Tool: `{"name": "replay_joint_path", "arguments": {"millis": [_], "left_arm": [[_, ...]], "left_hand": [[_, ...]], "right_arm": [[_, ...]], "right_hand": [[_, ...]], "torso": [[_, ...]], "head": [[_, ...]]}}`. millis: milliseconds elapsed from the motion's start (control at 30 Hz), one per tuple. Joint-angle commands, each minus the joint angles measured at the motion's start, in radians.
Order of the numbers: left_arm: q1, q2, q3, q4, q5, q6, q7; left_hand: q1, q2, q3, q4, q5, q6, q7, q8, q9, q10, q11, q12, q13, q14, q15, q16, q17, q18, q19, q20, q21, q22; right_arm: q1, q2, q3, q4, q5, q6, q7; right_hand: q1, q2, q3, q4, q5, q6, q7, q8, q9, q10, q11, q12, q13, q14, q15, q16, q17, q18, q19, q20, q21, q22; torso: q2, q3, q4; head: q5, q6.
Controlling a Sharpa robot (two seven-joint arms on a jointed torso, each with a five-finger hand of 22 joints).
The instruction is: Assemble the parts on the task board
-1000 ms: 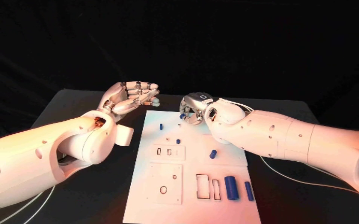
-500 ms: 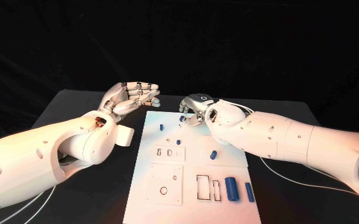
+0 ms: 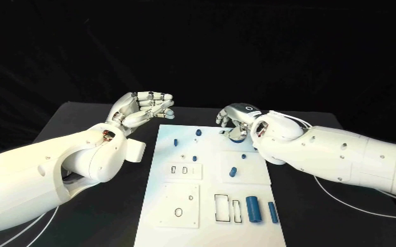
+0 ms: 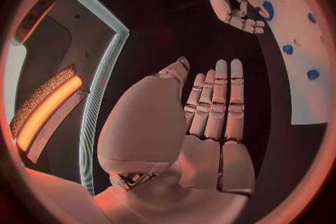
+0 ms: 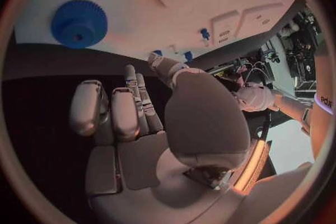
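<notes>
- The board [image 3: 210,201] lies lengthwise on the black desk [image 3: 99,224], between the two arms.
- At its near end two blue cylinders [image 3: 253,209] lie side by side, the thicker one just beside a pair of rectangular slots [image 3: 224,207].
- Left of the slots sits a raised square plate [image 3: 180,204] with an oval hole in it.
- Mid-board, a short blue peg [image 3: 233,172] lies tilted on a second raised plate, with a smaller blue piece [image 3: 242,156] just beyond it.
- To the left, a small block with two slots [image 3: 179,170] sits near a tiny blue pin [image 3: 194,158].
- Farther up, a blue peg [image 3: 175,142] stands near the left edge, and another small blue piece [image 3: 198,132] sits near the far end.
- The right robot hand [image 3: 237,120] hangs over the far right corner of the board, fingers curled downward and holding nothing; a blue gear [image 5: 78,23] lies on the board just beneath the hand.
- The left robot hand [image 3: 147,106] is raised off the far left corner, clear of the board, palm turned inward, fingers straight and close together, holding nothing.
</notes>
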Motion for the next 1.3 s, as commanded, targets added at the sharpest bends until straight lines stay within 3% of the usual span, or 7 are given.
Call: {"name": "replay_joint_path", "arguments": {"millis": [33, 333, 400, 467, 700, 1033, 1300], "left_arm": [[0.002, 0.000, 0.001, -0.002, 0.005, 0.022, 0.009], [0.001, -0.001, 0.001, -0.009, 0.009, 0.025, 0.009], [0.001, 0.000, 0.000, -0.011, 0.009, 0.026, 0.009], [0.001, 0.001, 0.000, -0.011, 0.009, 0.026, 0.009], [0.001, 0.005, 0.000, -0.013, 0.010, 0.028, 0.009], [0.001, 0.006, 0.000, -0.014, 0.010, 0.030, 0.009], [0.001, 0.006, 0.000, -0.015, 0.010, 0.030, 0.008]], "left_hand": [[0.011, -0.002, 0.007, 0.001, 0.002, 0.007, 0.012, -0.005, 0.001, 0.005, 0.002, -0.007, 0.001, -0.007, 0.000, -0.004, 0.001, 0.010, -0.003, -0.003, 0.004, 0.001], [0.011, -0.003, 0.010, 0.000, 0.002, 0.008, 0.012, -0.005, 0.001, 0.006, 0.002, -0.008, 0.001, -0.007, -0.001, -0.004, 0.005, 0.010, -0.006, -0.003, 0.009, 0.004], [0.011, -0.003, 0.010, 0.000, 0.002, 0.008, 0.012, -0.005, 0.001, 0.006, 0.002, -0.008, 0.001, -0.007, -0.001, -0.004, 0.005, 0.010, -0.006, -0.003, 0.009, 0.004], [0.011, -0.003, 0.010, 0.000, 0.002, 0.008, 0.012, -0.005, 0.001, 0.006, 0.002, -0.008, 0.001, -0.007, -0.001, -0.004, 0.005, 0.010, -0.006, -0.003, 0.009, 0.004], [0.011, -0.003, 0.010, 0.000, 0.002, 0.008, 0.012, -0.005, 0.001, 0.006, 0.002, -0.008, 0.001, -0.007, -0.001, -0.004, 0.005, 0.010, -0.006, -0.003, 0.009, 0.004], [0.011, -0.003, 0.010, 0.000, 0.002, 0.008, 0.012, -0.005, 0.001, 0.006, 0.002, -0.008, 0.001, -0.007, -0.001, -0.004, 0.005, 0.010, -0.006, -0.003, 0.009, 0.004], [0.011, -0.004, 0.012, 0.000, 0.002, 0.008, 0.012, -0.005, 0.002, 0.007, 0.001, -0.008, 0.001, -0.007, -0.001, -0.005, 0.007, 0.009, -0.008, -0.003, 0.011, 0.006]], "right_arm": [[0.011, -0.047, 0.003, 0.038, 0.058, 0.014, -0.019], [0.026, -0.127, 0.009, 0.021, 0.131, 0.095, -0.009], [0.027, -0.128, 0.009, -0.001, 0.150, 0.125, 0.001], [0.028, -0.124, 0.009, -0.019, 0.160, 0.142, 0.007], [0.021, -0.097, 0.009, -0.069, 0.178, 0.182, 0.025], [0.009, -0.056, 0.007, -0.112, 0.223, 0.189, 0.034], [-0.002, -0.030, 0.006, -0.141, 0.234, 0.188, 0.036]], "right_hand": [[-0.017, -0.033, -0.039, 0.020, 0.062, -0.030, 0.005, -0.023, -0.005, 0.043, -0.004, 0.005, 0.002, 0.015, 0.003, 0.007, 0.004, -0.009, 0.013, -0.003, 0.014, 0.020], [0.088, 0.001, -0.342, 0.123, 0.066, -0.040, -0.030, 0.002, 0.027, 0.177, -0.047, 0.125, 0.130, 0.031, -0.032, 0.048, 0.057, -0.015, 0.032, -0.033, 0.027, 0.059], [0.160, 0.028, -0.469, 0.196, 0.088, -0.063, -0.034, 0.033, 0.050, 0.103, -0.053, 0.290, 0.300, 0.035, -0.033, 0.066, 0.080, -0.017, 0.040, -0.040, 0.034, 0.078], [0.165, 0.042, -0.503, 0.196, 0.093, -0.074, -0.031, 0.052, 0.061, 0.064, -0.051, 0.401, 0.406, 0.036, -0.035, 0.073, 0.089, -0.020, 0.044, -0.037, 0.037, 0.089], [0.164, 0.057, -0.510, 0.196, 0.109, -0.070, -0.027, 0.073, 0.066, 0.006, -0.047, 0.559, 0.558, 0.048, -0.033, 0.114, 0.163, -0.025, 0.058, -0.031, 0.054, 0.119], [0.159, 0.068, -0.497, 0.195, 0.122, -0.059, -0.024, 0.081, 0.061, 0.096, -0.044, 0.902, 0.890, 0.068, -0.030, 0.177, 0.289, -0.041, 0.099, -0.026, 0.112, 0.190], [0.159, 0.077, -0.485, 0.193, 0.131, -0.046, -0.025, 0.082, 0.058, 0.119, -0.044, 0.978, 0.965, 0.074, -0.029, 0.192, 0.322, -0.044, 0.108, -0.025, 0.126, 0.207]], "torso": [[-0.004, 0.0022, -0.0072], [-0.005, 0.0076, -0.0113], [-0.004, 0.0072, -0.0102], [-0.004, 0.0063, -0.0102], [-0.003, 0.0067, -0.0067], [-0.002, 0.0056, -0.0054], [-0.004, 0.0055, -0.0080]], "head": [[-0.003, 0.003], [-0.010, 0.005], [-0.013, 0.005], [-0.013, 0.004], [-0.014, -0.001], [-0.014, -0.006], [-0.019, -0.007]]}}
